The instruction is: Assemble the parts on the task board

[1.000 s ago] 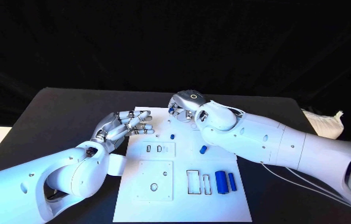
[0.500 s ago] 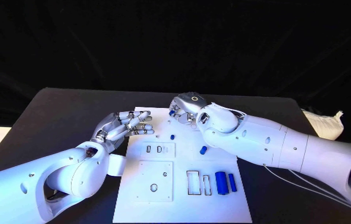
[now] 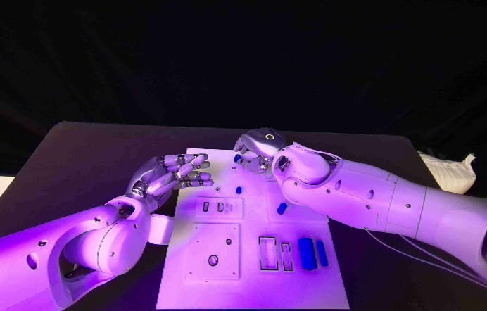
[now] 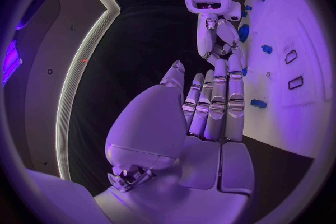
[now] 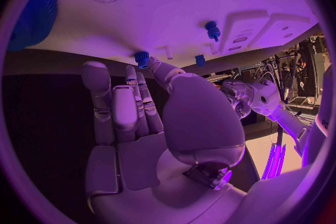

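Entry: task board [image 3: 305,283], white plate, our landmark throughout.

Item 1. Right hand [image 3: 256,149], over the board's far edge. We find its fingers reaching down beside a small blue part [image 5: 142,58] that stands at that edge; the right wrist view puts a fingertip close against the part, but we cannot tell whether the hand pinches it or only touches it.

Item 2. Left hand [image 3: 178,174], hovering just off the board's left edge, level with its far half. Fingers loosely apart, nothing held.

Item 3. Small blue peg [image 3: 238,190], upright on the board's far half, beside the raised plate with two slots [image 3: 219,207].

Item 4. Short blue piece [image 3: 282,208], lying right of that slotted plate.

Item 5. Two longer blue bars [image 3: 307,252], lying side by side at the board's near right, next to two empty rectangular recesses [image 3: 268,253].

Item 6. Larger raised plate [image 3: 213,250], near left of the board, with an oval hole.

Step in hand, as we judge it: setting down and releasing the far-edge part with the right hand. The next move calls for a full release, leaving the part there, then a move of the empty hand to the next part, with the left hand kept out of the way.
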Robot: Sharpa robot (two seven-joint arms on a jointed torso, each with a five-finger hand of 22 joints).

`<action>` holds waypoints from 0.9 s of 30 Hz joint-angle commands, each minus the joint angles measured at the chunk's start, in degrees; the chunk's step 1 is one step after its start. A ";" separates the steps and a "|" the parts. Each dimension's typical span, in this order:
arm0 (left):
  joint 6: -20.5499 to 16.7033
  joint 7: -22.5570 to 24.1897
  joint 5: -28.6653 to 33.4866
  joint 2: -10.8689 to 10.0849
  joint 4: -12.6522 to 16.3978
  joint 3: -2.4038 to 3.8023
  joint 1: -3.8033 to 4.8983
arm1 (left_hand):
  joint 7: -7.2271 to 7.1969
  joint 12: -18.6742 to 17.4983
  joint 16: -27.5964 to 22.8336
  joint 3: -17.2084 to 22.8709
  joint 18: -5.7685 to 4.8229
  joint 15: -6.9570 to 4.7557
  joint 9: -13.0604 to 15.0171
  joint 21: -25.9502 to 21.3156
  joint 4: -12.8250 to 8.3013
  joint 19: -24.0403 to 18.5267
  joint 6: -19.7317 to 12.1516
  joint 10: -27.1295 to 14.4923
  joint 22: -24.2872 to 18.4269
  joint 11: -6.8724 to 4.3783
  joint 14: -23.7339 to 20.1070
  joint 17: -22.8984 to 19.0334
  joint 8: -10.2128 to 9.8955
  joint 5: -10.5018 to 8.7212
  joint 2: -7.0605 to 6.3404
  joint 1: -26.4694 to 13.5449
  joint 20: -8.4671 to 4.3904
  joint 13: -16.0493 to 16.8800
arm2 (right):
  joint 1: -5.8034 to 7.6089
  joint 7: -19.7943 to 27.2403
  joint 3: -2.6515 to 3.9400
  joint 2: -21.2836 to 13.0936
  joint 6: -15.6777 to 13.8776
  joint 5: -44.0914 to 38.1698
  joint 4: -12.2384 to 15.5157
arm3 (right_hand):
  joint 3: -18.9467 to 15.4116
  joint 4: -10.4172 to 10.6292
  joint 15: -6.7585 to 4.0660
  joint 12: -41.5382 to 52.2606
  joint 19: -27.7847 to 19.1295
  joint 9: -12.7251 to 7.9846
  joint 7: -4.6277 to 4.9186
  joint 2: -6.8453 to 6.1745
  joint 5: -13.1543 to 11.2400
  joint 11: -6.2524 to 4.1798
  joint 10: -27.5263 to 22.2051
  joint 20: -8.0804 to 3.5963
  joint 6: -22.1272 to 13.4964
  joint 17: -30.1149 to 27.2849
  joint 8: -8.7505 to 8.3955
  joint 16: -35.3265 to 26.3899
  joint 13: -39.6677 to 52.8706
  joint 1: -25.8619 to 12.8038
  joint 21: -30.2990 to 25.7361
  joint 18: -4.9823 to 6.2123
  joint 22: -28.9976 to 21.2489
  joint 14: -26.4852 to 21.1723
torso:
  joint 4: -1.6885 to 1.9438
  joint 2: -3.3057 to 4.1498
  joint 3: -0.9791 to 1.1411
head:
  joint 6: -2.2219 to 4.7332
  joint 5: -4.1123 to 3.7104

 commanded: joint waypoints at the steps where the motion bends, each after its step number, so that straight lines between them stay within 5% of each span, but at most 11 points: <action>1: 1.08 0.21 0.12 -0.04 0.09 0.05 0.08 | 0.50 -0.05 -0.24 -0.03 0.47 0.11 -0.03 -0.19 -0.28 0.12 -0.01 -0.48 -0.05 -0.05 -0.07 0.07 -0.15 0.00 0.06 0.45 0.31 -0.09 | -0.04 -0.64 -0.02 0.07 -0.06 -0.26 -0.17 | -2.53 0.51 0.51 0.16 -1.34 -0.54 -1.44 -1.32 -0.22 0.59 -4.48 0.39 -6.76 -1.98 -0.21 -1.36 0.06 -0.10 -1.37 -0.25 -1.84 0.56 | 0.00 -0.02 -0.06 | 0.06 -0.01; 4: 1.07 0.18 0.13 -0.06 0.05 0.05 0.08 | 0.53 -0.04 -0.33 0.00 0.46 0.12 -0.03 -0.24 -0.43 0.15 -0.03 -0.52 -0.07 -0.03 -0.05 0.18 -0.17 0.00 0.05 0.51 0.31 -0.09 | -0.04 -0.58 -0.03 -0.01 -0.62 0.02 -0.04 | -4.10 1.10 0.62 0.30 -1.46 -0.40 -1.01 -0.82 -0.29 0.68 -5.21 0.65 -8.28 -2.35 -0.12 -1.60 0.17 0.58 -1.56 -0.14 -2.05 0.55 | 0.02 0.01 0.00 | 0.10 -0.06; 9: 1.11 0.20 0.16 -0.20 -0.06 0.05 0.09 | 0.53 -0.04 -0.33 0.00 0.46 0.12 -0.03 -0.24 -0.43 0.15 -0.03 -0.52 -0.07 -0.03 -0.05 0.18 -0.17 0.00 0.05 0.51 0.31 -0.09 | -0.08 -0.42 0.00 -2.16 -1.72 1.39 2.58 | -4.68 1.56 0.30 1.40 -1.00 0.02 -0.54 0.28 -0.19 0.11 -2.24 0.53 -4.99 -2.35 0.60 -1.54 0.59 1.59 -1.13 -0.15 -1.49 0.72 | -0.16 -0.04 0.07 | 0.26 -0.12; 14: 1.25 0.28 0.17 -0.35 -0.28 0.05 0.09 | 0.53 -0.04 -0.33 0.00 0.46 0.12 -0.03 -0.24 -0.43 0.15 -0.03 -0.52 -0.07 -0.03 -0.05 0.18 -0.17 0.00 0.05 0.51 0.31 -0.09 | -0.10 -0.58 0.81 -7.11 -2.86 6.41 7.19 | -4.30 2.52 -0.26 2.91 0.62 0.35 0.06 0.80 0.64 -0.49 3.56 0.04 -1.22 0.50 1.49 0.55 1.16 2.11 0.93 -0.66 1.34 1.59 | -0.74 -0.25 0.25 | 0.49 0.22; 16: 1.29 0.31 0.17 -0.46 -0.36 0.05 0.09 | 0.54 -0.05 -0.36 0.00 0.46 0.13 -0.03 -0.26 -0.48 0.15 -0.05 -0.55 -0.08 -0.02 -0.06 0.21 -0.19 -0.01 0.04 0.52 0.32 -0.09 | -0.11 -0.82 1.22 -10.02 -3.41 10.58 9.40 | -4.88 3.77 -0.64 4.35 1.67 0.33 0.19 -0.15 3.13 -0.95 7.48 -0.21 -0.28 3.05 1.59 2.34 1.98 0.83 2.29 -0.94 3.25 2.09 | -1.04 -0.36 0.32 | 0.56 0.44; 18: 1.31 0.32 0.17 -0.56 -0.37 0.05 0.08 | 0.54 -0.04 -0.36 0.01 0.46 0.13 -0.03 -0.26 -0.49 0.15 -0.05 -0.55 -0.08 -0.02 -0.06 0.21 -0.19 -0.01 0.04 0.53 0.32 -0.09 | -0.12 -1.16 1.45 -12.29 -3.41 14.06 10.91 | -6.70 5.30 -1.61 7.29 2.88 0.07 -0.61 -2.18 8.62 -2.11 13.06 -1.06 -0.62 5.21 1.06 3.91 3.85 -1.13 3.85 -1.20 5.50 2.42 | -1.39 -0.47 0.35 | 0.62 0.53; 21: 1.38 0.33 0.18 -0.65 -0.39 0.04 0.08 | 0.52 -0.03 -0.38 0.03 0.46 0.12 -0.03 -0.27 -0.55 0.16 -0.04 -0.54 -0.08 -0.03 -0.05 0.24 -0.19 -0.01 0.05 0.58 0.31 -0.09 | -0.18 -2.01 1.66 -15.36 -1.75 17.40 12.45 | -10.24 6.31 -2.87 13.48 4.90 0.01 -1.85 -3.93 11.07 -3.55 19.13 -2.56 -0.68 7.63 0.98 5.62 8.63 -2.25 6.47 -1.95 9.68 2.77 | -1.71 -0.54 0.47 | 0.82 0.55; 23: 1.42 0.32 0.18 -0.68 -0.41 0.04 0.08 | 0.52 -0.03 -0.39 0.04 0.47 0.12 -0.03 -0.28 -0.56 0.16 -0.04 -0.54 -0.08 -0.03 -0.04 0.25 -0.20 -0.01 0.05 0.59 0.31 -0.09 | -0.28 -2.33 1.75 -16.92 0.22 18.67 12.90 | -13.63 7.30 -3.34 26.62 6.82 0.00 -2.33 -3.84 12.03 -3.97 20.54 -3.20 -0.91 11.57 0.93 8.21 22.05 -2.26 9.15 -2.75 14.02 3.38 | -1.89 -0.58 0.55 | 0.87 0.64; 25: 1.50 0.37 0.18 -0.69 -0.42 0.04 0.08 | 0.52 -0.03 -0.39 0.05 0.47 0.12 -0.03 -0.28 -0.58 0.16 -0.04 -0.54 -0.09 -0.03 -0.04 0.26 -0.19 0.00 0.06 0.61 0.31 -0.09 | -0.40 -2.44 1.80 -18.09 2.36 18.78 13.09 | -18.40 9.12 -3.33 46.21 7.98 0.04 -2.40 -1.66 12.22 -4.08 18.21 -3.01 -1.27 16.08 1.02 11.17 43.04 -0.24 11.36 -3.54 17.30 3.77 | -2.03 -0.58 0.64 | 0.93 0.72; 26: 1.57 0.42 0.18 -0.69 -0.43 0.04 0.08 | 0.49 -0.01 -0.42 0.10 0.47 0.11 -0.02 -0.30 -0.67 0.18 -0.02 -0.52 -0.09 -0.05 -0.03 0.30 -0.19 0.00 0.09 0.69 0.31 -0.08 | -0.47 -2.49 1.82 -18.66 3.45 18.09 13.08 | -21.22 10.94 -2.05 55.56 8.00 0.06 -2.62 -0.73 12.29 -3.79 15.74 -2.62 -1.50 18.23 1.24 12.46 53.37 1.70 12.27 -3.67 18.71 3.83 | -2.09 -0.58 0.72 | 0.94 0.72; 27: 1.60 0.45 0.18 -0.69 -0.43 0.04 0.07 | 0.49 -0.01 -0.42 0.10 0.47 0.11 -0.02 -0.30 -0.67 0.18 -0.02 -0.52 -0.09 -0.05 -0.03 0.30 -0.19 0.00 0.09 0.69 0.31 -0.08 | -0.51 -2.57 1.83 -18.95 4.06 17.46 12.99 | -22.24 11.56 -2.61 59.22 8.28 0.02 -1.67 -1.34 11.79 -3.33 16.37 -2.73 -1.73 19.76 1.19 13.25 57.34 1.42 12.77 -3.59 19.60 4.05 | -2.11 -0.57 0.74 | 0.95 0.70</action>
